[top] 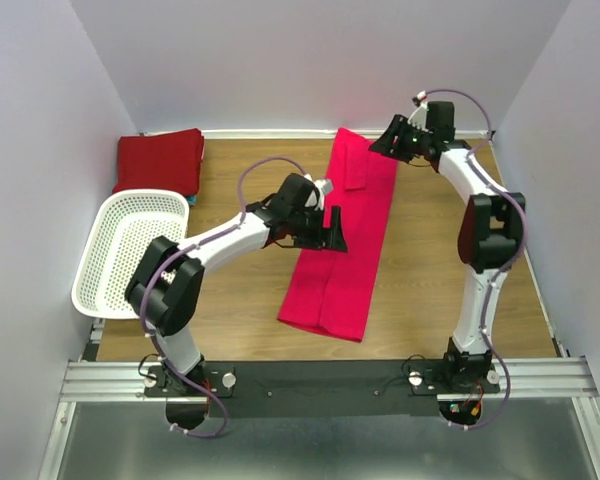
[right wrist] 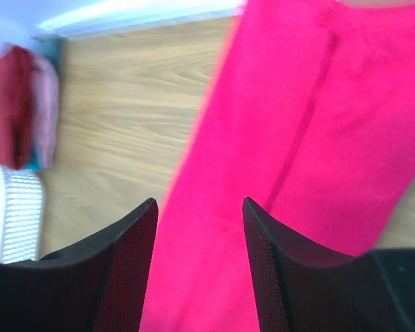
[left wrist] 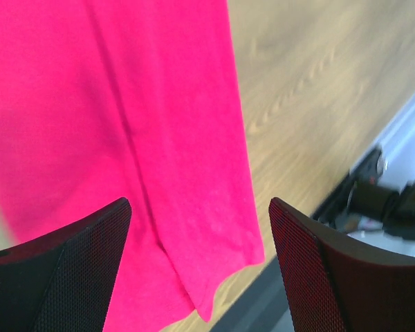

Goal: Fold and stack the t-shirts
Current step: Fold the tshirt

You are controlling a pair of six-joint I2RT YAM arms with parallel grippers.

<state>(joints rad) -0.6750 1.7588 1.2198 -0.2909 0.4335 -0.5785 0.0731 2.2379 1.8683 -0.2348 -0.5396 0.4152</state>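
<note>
Hovering open, left hand (left wrist: 200, 206) overhangs crimson-pink shirt (top: 356, 268).

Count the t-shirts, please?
4: a crimson-pink t-shirt in the middle of the table; a dark red t-shirt folded far left; a pale pink t-shirt and a teal t-shirt, edges only, under it. More may be hidden.
</note>
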